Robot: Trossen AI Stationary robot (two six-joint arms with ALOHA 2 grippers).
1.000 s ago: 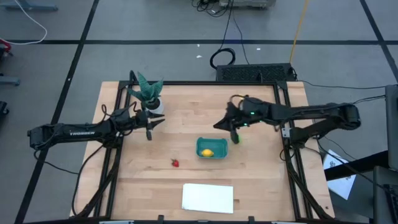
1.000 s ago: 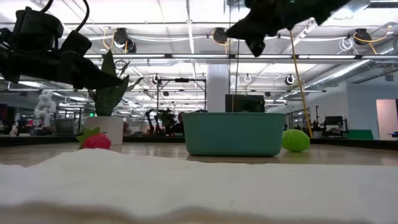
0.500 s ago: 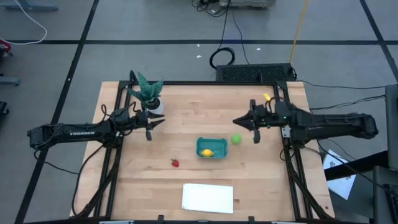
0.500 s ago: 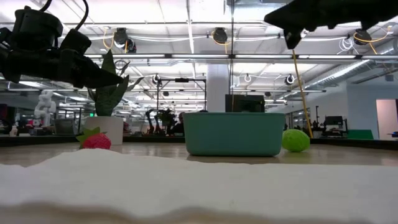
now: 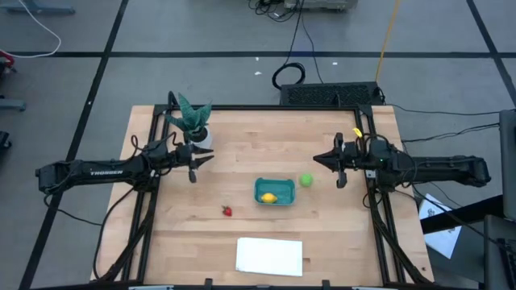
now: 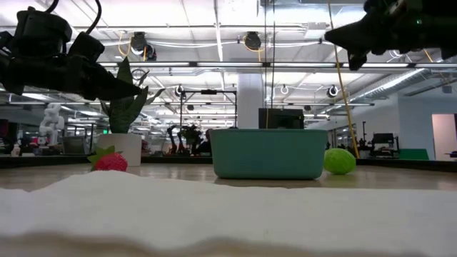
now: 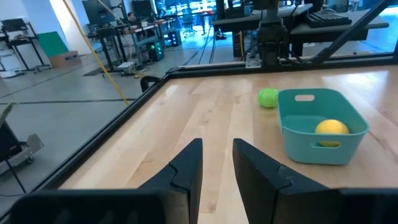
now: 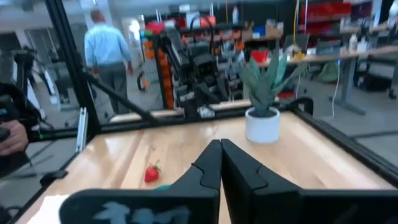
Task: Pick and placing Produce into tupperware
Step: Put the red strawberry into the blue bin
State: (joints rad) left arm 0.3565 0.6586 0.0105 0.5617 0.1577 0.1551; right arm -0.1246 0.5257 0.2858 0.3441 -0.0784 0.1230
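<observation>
High: tub [image 5: 274, 192] mid-table with lemon [image 5: 268, 196] inside, green ball [image 5: 306, 180] just beside its right end, strawberry [image 5: 227, 211] left of it on bare wood; left gripper [image 5: 193, 164] hovers near the plant [image 5: 192, 121], right gripper [image 5: 338, 163] sits at the table's right side, both holding nothing. Low: strawberry [image 6: 111, 161], tub [image 6: 268, 153] and ball [image 6: 340, 161] in a row on the table, both arms above. Wrists: left fingers [image 7: 186, 165] slightly apart and empty, lemon [image 7: 331, 127] in the tub [image 7: 298, 140], ball [image 7: 268, 98] behind it; right fingers [image 8: 208, 163] pressed together, empty, strawberry [image 8: 151, 173] ahead.
</observation>
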